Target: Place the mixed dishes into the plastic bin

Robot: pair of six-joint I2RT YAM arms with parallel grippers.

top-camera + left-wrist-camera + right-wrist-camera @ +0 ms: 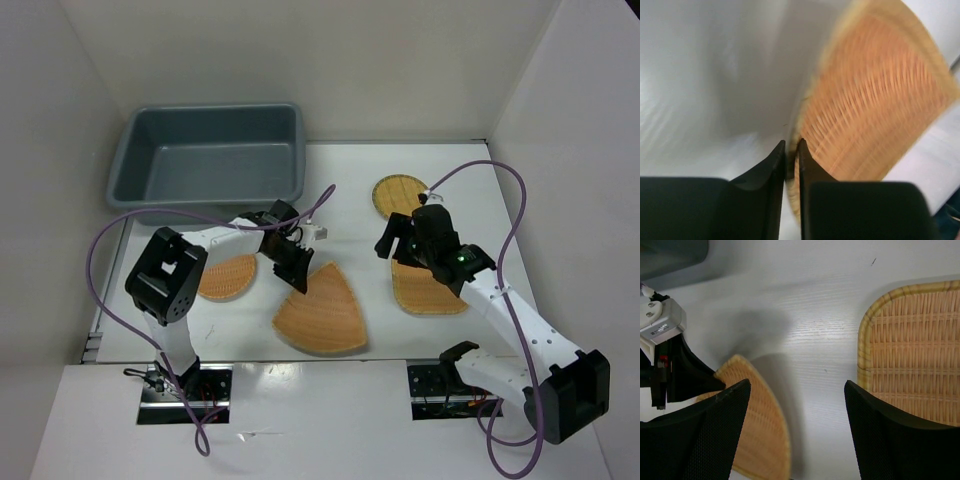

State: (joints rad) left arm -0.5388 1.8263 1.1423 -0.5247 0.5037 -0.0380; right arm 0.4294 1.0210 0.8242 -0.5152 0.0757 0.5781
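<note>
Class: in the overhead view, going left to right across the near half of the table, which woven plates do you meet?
Round orange woven plate → rounded-triangle orange woven plate → rounded-square orange woven plate.

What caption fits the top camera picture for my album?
Left pincer pinches the triangle plate by its side, bin waiting.

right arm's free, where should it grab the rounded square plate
Probably the rim of the rounded square plate on the side nearest the open right gripper, coming from straight above: it lies flat, so only that lip fits the jaws.
</note>
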